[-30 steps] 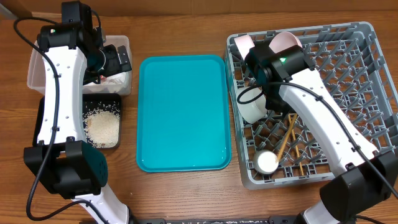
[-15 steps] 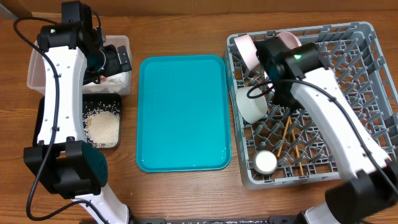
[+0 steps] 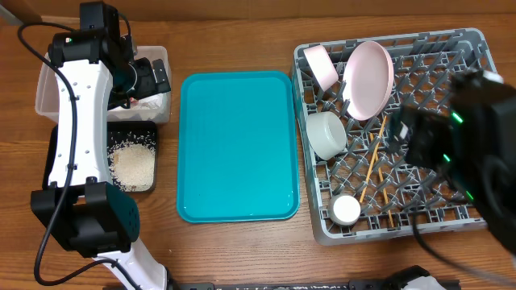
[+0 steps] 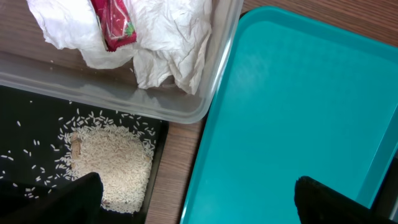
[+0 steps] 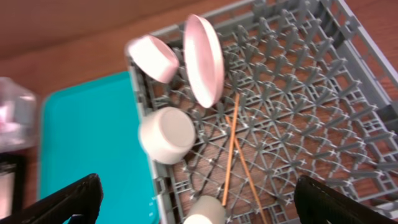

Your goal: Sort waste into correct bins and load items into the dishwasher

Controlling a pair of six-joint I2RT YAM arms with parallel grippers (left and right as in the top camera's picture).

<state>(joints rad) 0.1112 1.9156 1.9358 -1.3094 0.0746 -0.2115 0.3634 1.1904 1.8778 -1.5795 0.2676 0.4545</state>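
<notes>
The grey dishwasher rack [image 3: 451,60] holds a small pink bowl [image 3: 321,66], a larger pink plate [image 3: 368,78] leaning upright, a pale bowl [image 3: 326,134], a white cup [image 3: 346,210] and two chopsticks [image 3: 372,165]. My right gripper [image 5: 199,202] hangs open high above the rack [image 5: 298,74], with nothing between its fingers. My left gripper [image 4: 199,205] is open and empty over the seam between the black tray [image 4: 25,124] and the teal tray. The clear tub [image 4: 186,115] holds a white napkin [image 4: 168,50] and a red wrapper [image 4: 112,22]. Rice [image 4: 112,158] lies in the black tray.
The teal serving tray [image 3: 236,145] lies bare between the bins and the rack. My right arm [image 3: 472,153] is raised and blurred over the rack's right half. My left arm [image 3: 81,105] covers much of the clear tub in the overhead view.
My right gripper has opened, left the pink plate standing in the rack's back row, and risen up and to the right. The left arm has not moved.
</notes>
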